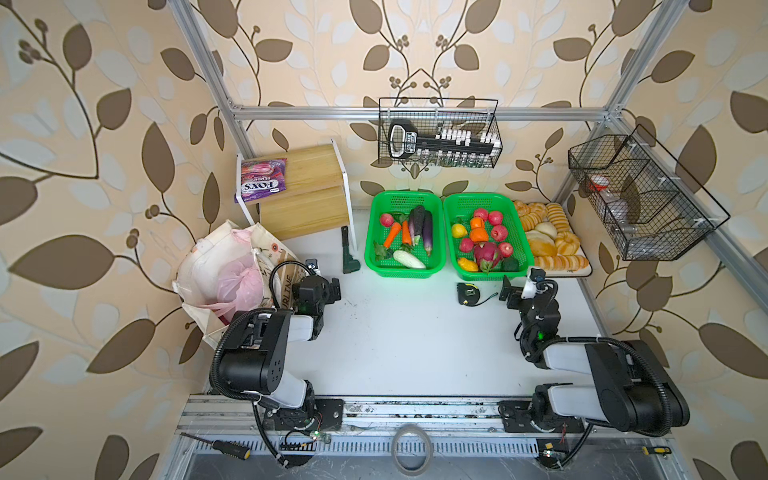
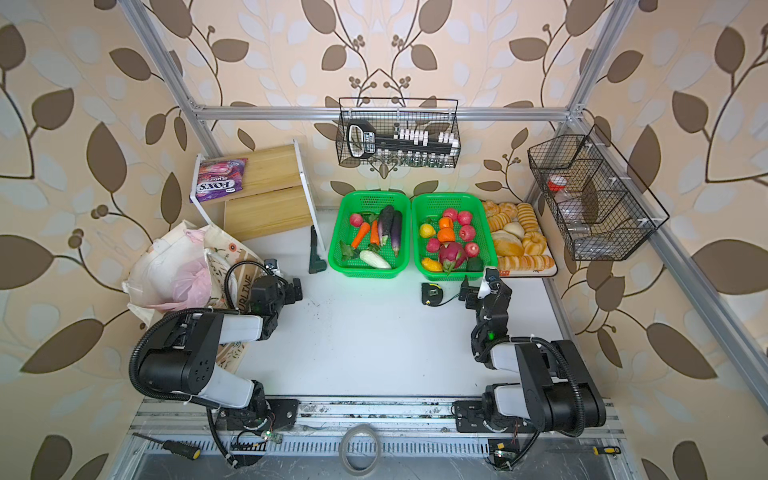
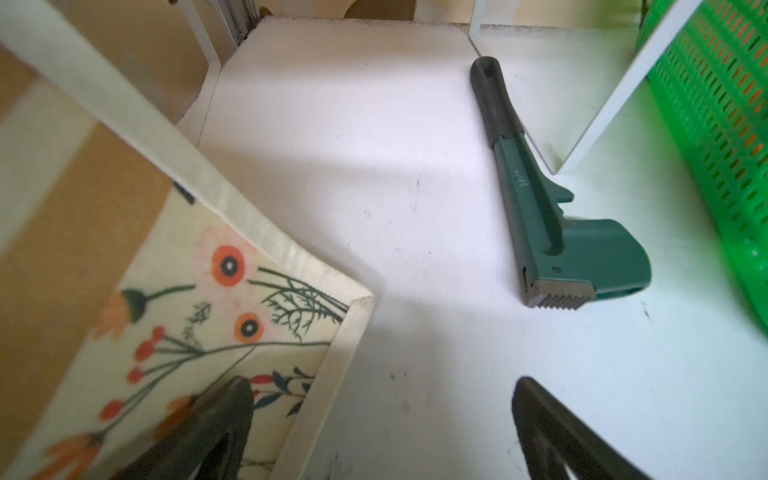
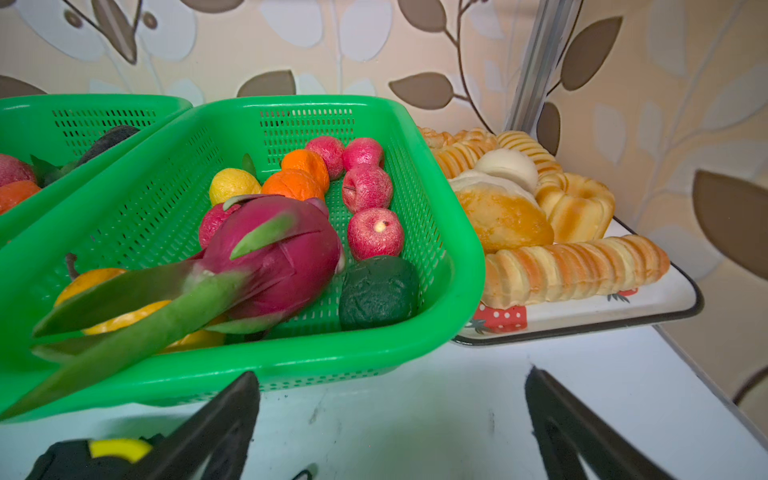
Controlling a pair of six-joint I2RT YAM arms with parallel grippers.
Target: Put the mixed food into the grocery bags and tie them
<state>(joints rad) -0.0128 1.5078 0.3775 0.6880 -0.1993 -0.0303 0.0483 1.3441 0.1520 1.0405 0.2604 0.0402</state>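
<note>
Both tools are empty: left gripper (image 3: 380, 386) jaws apart, right gripper (image 4: 390, 374) jaws apart too. The tote (image 1: 199, 270) stands at the table's (image 1: 395, 332) left edge, mouth up, with the pink bag (image 1: 243, 280) tucked inside. We see no loose food on the table, so we judge packing done and tying pending. Key relation: the tote is just beside the left gripper, toward the left edge, its mouth running along that edge. The left arm is the nearer 1. The right gripper is well apart, by the tape measure (image 1: 468, 294) in front of a green basket (image 4: 291, 365). We can't tell if the pink bag is knotted.
</note>
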